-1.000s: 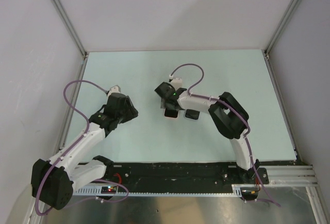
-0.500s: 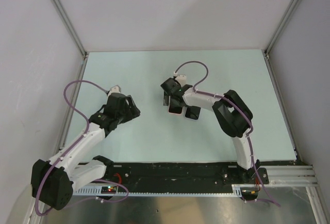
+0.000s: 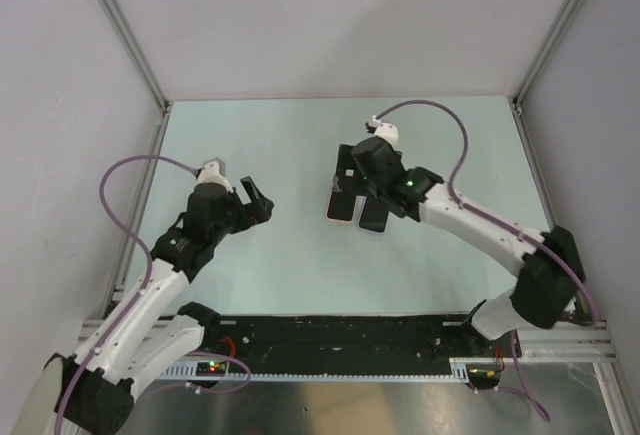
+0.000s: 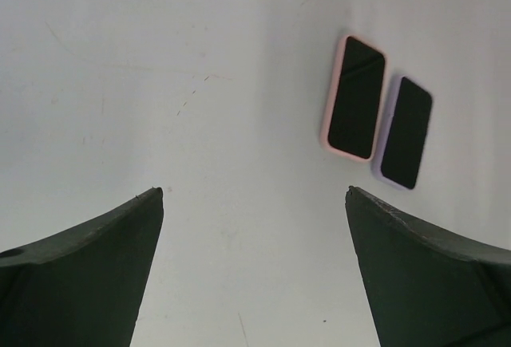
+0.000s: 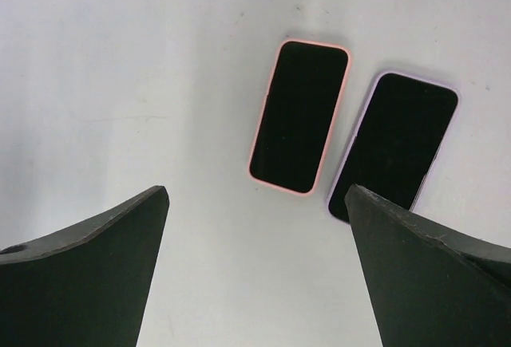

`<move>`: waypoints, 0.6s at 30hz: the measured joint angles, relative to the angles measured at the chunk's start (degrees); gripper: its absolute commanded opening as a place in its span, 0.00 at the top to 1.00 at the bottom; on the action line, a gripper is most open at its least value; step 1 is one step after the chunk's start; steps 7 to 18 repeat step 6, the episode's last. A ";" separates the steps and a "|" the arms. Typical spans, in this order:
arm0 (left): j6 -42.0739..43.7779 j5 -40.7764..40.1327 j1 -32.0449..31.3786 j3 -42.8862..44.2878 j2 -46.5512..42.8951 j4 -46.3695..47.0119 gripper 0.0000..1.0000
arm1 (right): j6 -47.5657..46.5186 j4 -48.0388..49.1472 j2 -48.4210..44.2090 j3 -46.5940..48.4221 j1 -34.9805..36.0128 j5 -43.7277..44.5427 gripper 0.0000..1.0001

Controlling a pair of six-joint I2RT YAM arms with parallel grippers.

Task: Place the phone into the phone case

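Pincers now wide and empty: left pincer (image 4: 254,191), right pincer (image 5: 255,191) up off the phone (image 5: 298,116) in its phone case (image 5: 311,42).

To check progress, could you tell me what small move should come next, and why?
Probably retract both arms to rest. The phone seems already seated in the case, flat on the table beside a lilac-rimmed phone, and the left gripper and right gripper hang open, empty, clear of both.
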 measured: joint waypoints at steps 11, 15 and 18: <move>0.66 0.07 -0.02 2.05 -3.56 0.04 0.00 | -0.92 1.70 -7.17 -5.49 0.48 -0.79 0.01; 0.66 0.07 -0.02 2.05 -3.56 0.04 0.00 | -0.92 1.70 -7.17 -5.49 0.48 -0.79 0.01; 0.66 0.07 -0.02 2.05 -3.56 0.04 0.00 | -0.92 1.70 -7.17 -5.49 0.48 -0.79 0.01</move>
